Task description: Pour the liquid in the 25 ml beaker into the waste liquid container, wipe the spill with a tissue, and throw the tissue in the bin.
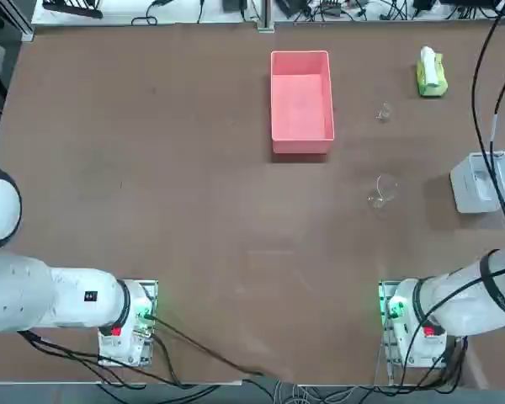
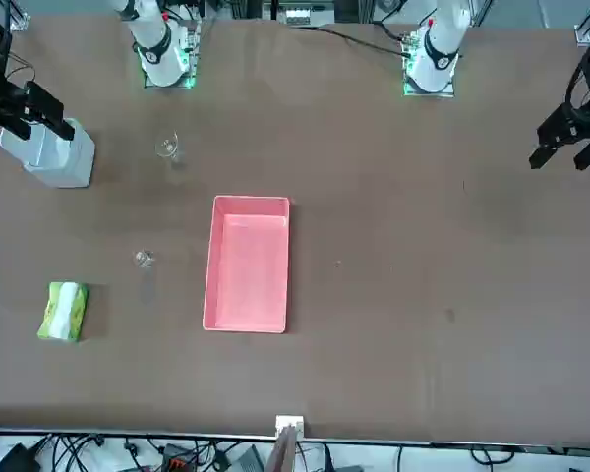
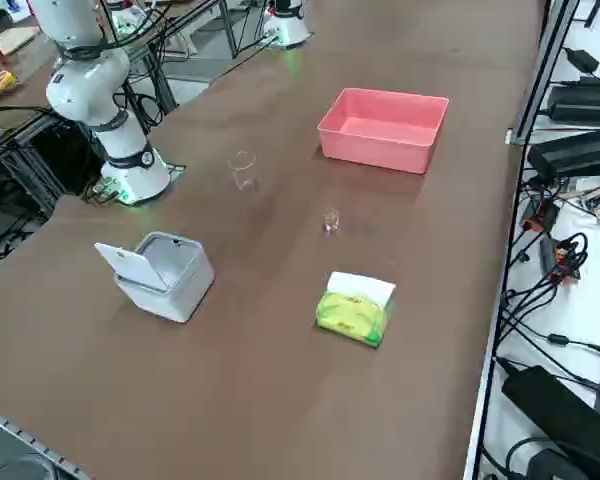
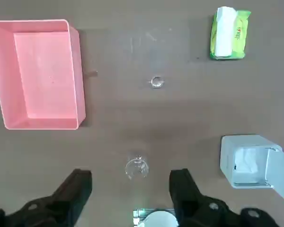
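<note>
Right hand hanging high over the surface, fingers spread, gripping nothing. 25 ml beaker sitting upright between waste liquid container and tissue pack, awaiting pickup.

Clear glass 25 ml beaker, glossy pink plastic waste liquid container, matt table.

Right arm raised well above the table from its base at the near edge, wrist pointing down. Right gripper high up, fingers spread wide, holding nothing.
</note>
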`<state>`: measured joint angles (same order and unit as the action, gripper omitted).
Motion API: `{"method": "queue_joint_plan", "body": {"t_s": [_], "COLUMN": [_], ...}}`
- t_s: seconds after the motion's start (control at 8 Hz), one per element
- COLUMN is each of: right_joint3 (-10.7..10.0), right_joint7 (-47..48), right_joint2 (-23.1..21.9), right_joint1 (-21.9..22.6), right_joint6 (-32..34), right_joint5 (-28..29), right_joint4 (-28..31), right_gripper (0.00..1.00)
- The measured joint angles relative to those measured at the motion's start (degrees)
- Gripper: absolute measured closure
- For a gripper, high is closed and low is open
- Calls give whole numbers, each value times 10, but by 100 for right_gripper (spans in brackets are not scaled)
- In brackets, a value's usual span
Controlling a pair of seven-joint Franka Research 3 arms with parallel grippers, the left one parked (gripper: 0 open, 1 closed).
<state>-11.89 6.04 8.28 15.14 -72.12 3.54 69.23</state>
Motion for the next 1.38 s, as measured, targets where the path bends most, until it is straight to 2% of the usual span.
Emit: {"method": "queue_joint_plan", "body": {"t_s": [0.5,0.88,1.0,1.38], "right_joint3": [0,-2,-2,-3], "right_joint7": [0,-6,-24,-170], "right_joint2": [5,33,43,52], "right_joint1": [-1,-15,-24,-69], "right_joint6": [1,0,-23,-199], "right_joint5": [-1,-3,-4,-3], "right_joint4": [3,41,69,215], "right_gripper": [0,0,0,0]}}
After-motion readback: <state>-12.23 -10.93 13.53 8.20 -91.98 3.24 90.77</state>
